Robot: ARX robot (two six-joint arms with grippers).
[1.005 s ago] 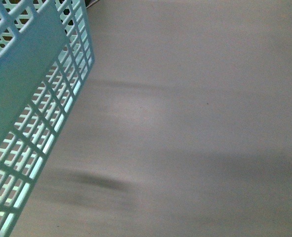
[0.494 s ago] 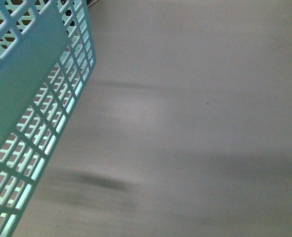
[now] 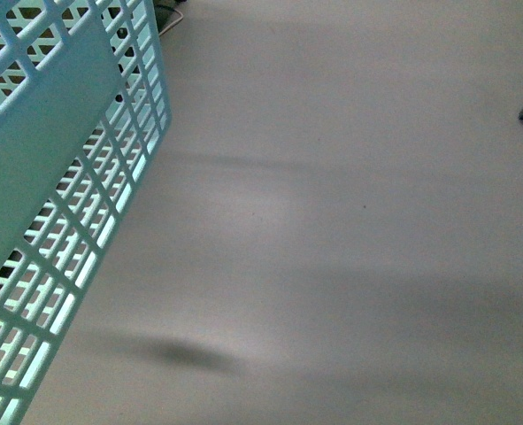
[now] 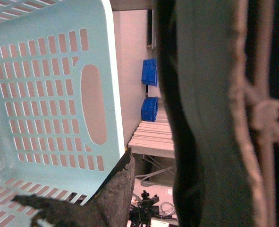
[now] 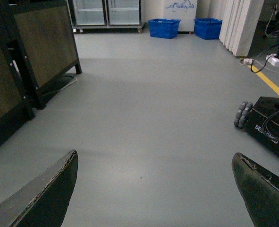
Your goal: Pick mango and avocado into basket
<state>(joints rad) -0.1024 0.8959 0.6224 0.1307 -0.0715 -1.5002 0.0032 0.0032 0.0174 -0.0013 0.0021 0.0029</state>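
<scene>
Here the basket [image 3: 40, 168] fills the left side of the front view, tilted, its slotted aqua wall above the grey floor [image 3: 349, 221]. In the left wrist view the basket sits in the left pincer [image 4: 89, 205]. Only part of that pincer shows, but it grips the basket. A dark strap [image 4: 210, 118] bound with pale cord looms blurred nearby. The right pincer [image 5: 156, 189] is spread wide, holding nothing, over the floor, with blue crates [image 5: 164, 27] far beyond.

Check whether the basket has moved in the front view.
Barely. The basket sits slightly lower in frame, but the floor speck dropped clearly more, so the camera itself seems to have shifted.
</scene>
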